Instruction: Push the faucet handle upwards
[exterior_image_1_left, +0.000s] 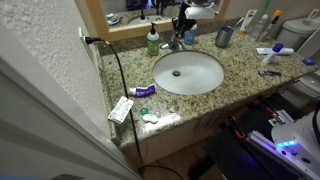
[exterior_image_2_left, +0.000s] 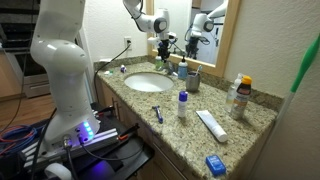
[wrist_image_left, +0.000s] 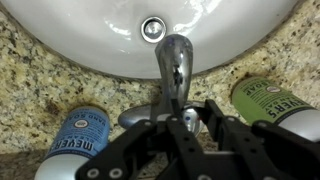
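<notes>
Shiny chrome faucet (wrist_image_left: 172, 60), silvery metal faucet handle (wrist_image_left: 140, 116), glossy white sink (wrist_image_left: 90, 40), speckled polished granite countertop (wrist_image_left: 35, 95)

We saw a white sink (wrist_image_left: 90, 35) in a brown-and-beige speckled granite counter (wrist_image_left: 30, 100), a shiny silver faucet (wrist_image_left: 173, 62), a blue-labelled bottle (wrist_image_left: 80, 138), a green-labelled bottle (wrist_image_left: 268, 98) and a black gripper (wrist_image_left: 198, 115).

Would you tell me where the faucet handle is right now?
In the wrist view the faucet handle sits mid-frame at the sink's rim, between the blue bottle at image left and the green bottle at right, just above the gripper.
</notes>
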